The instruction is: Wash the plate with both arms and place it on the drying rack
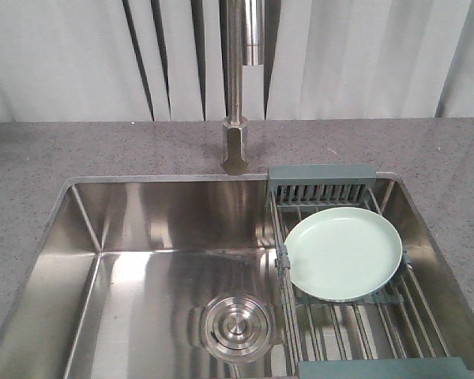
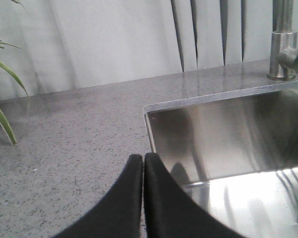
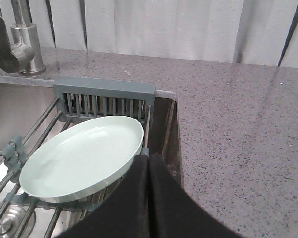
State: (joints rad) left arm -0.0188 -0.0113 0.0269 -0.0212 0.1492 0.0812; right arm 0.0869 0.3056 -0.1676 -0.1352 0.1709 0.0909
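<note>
One plate (image 1: 344, 251) at right of frame, flat on one drying rack (image 1: 324, 193). Left gripper (image 2: 143, 157) pressed together, empty. Right gripper (image 3: 148, 157) also together, empty, beside plate rim.

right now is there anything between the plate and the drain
Only the rack's left-side rods and grey-green strip, then bare steel sink floor. The front view shows it: plate on the rack, drain lower left.

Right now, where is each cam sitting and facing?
Front: above the sink, looking down at plate on drying rack; no robot body shows.
Left wrist: low over counter, facing the sink's left corner; shut left tool shows.
Right wrist: facing plate and rack; shut right tool beside the plate's rim.
All three views share the faucet.
</note>
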